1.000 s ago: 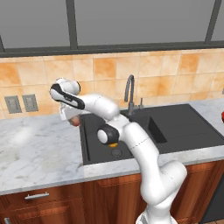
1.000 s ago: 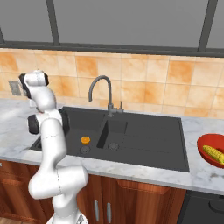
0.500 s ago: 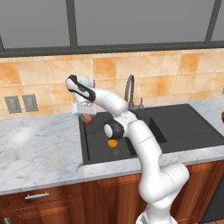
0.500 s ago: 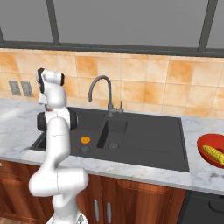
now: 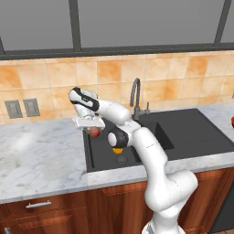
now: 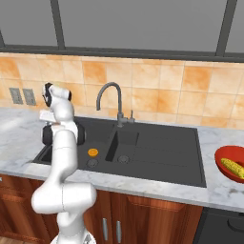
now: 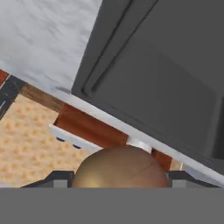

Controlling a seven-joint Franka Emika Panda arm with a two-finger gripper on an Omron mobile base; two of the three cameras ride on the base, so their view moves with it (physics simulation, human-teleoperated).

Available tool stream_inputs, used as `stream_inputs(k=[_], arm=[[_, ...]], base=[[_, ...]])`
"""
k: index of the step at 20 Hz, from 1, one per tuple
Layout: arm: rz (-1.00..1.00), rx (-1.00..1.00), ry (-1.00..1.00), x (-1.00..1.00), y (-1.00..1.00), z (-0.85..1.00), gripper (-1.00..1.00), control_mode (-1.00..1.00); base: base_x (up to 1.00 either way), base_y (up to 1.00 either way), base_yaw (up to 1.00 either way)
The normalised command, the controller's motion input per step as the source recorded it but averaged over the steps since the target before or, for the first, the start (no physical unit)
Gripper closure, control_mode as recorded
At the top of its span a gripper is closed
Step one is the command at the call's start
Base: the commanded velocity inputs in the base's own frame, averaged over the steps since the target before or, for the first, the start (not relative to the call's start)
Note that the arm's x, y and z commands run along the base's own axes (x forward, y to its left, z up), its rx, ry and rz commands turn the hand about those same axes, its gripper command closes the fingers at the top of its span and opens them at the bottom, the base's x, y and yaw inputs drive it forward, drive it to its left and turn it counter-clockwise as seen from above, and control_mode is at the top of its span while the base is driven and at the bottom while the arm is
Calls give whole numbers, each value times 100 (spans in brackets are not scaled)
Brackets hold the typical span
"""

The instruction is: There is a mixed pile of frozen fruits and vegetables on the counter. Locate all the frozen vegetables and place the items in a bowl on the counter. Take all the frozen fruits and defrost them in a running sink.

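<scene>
Tool (image 5: 93,128) pinching reddish-tan apple-like ball (image 5: 95,132) above left edge of sink (image 5: 183,132). Orange half (image 6: 93,152) already lying in left basin; corn cob (image 6: 232,167) already in red bowl (image 6: 223,167) on table (image 5: 36,151) far right. Apple release left; faucet (image 6: 110,97) seemingly dry.

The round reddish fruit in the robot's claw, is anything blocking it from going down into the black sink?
Nothing visible does. The reddish-tan fruit sits in the gripper over the sink's left basin, which holds just an orange half.
</scene>
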Motion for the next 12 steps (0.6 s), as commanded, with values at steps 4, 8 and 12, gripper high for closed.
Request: stream_inputs(k=[4,8,12], arm=[[-9,-21,29,-41,-12,-2,100,-100],[-8,-10,0,-73,-13,48,100,-100],[0,13,-45,-72,-15,25,100,-100]], base=[[0,0,0],[0,0,0],[0,0,0]])
